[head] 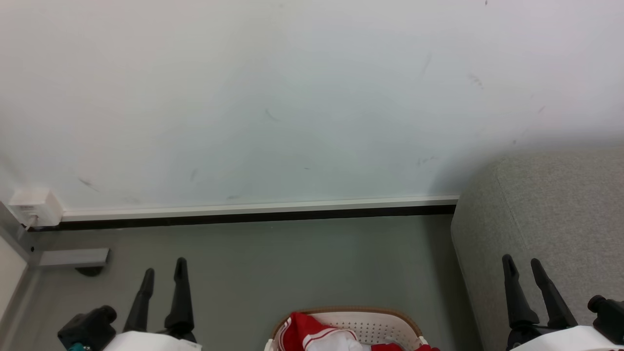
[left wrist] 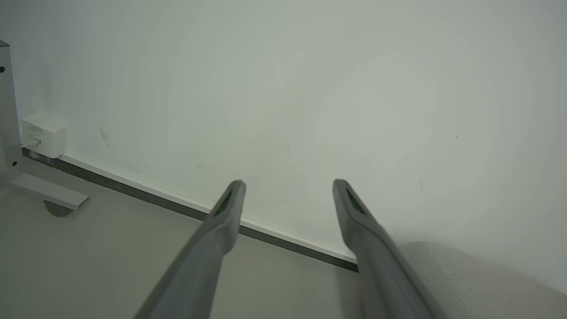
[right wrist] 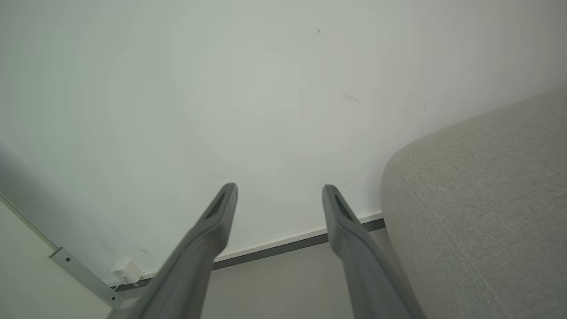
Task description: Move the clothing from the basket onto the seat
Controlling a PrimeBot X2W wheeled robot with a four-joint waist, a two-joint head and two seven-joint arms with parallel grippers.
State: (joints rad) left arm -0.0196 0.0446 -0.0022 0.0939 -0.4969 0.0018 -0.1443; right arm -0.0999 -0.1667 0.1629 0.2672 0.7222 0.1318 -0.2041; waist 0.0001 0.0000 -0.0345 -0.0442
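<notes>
Clothing [head: 304,331] bright red, soft and bunched, white stripes along one fold, a plain white patch in the middle of the heap; print too small to make out. It sits inside the basket [head: 378,325], piled against the left side, with a scrap of red lapping over the right rim. Basket white plastic, rows of small holes in the wall, tan-brown band round the top, cut off by the bottom edge of the head view. It stands on the grey-green floor [head: 273,258], between the two arms, near the seat [head: 551,214] but apart from it, a strip of floor between them. Seat light grey woven fabric, rounded corner, a stitched seam running down it, at the right of the head view and touching none of the clothing. Left claw [head: 165,269] spread wide, nothing in it, hanging over bare floor to the left of the basket. Right claw [head: 522,262] also spread wide and empty, in front of the seat's edge. Both point toward the pale wall [head: 292,97] with its skirting strip [head: 253,210]; small white box [head: 35,204] low on the wall at far left.
</notes>
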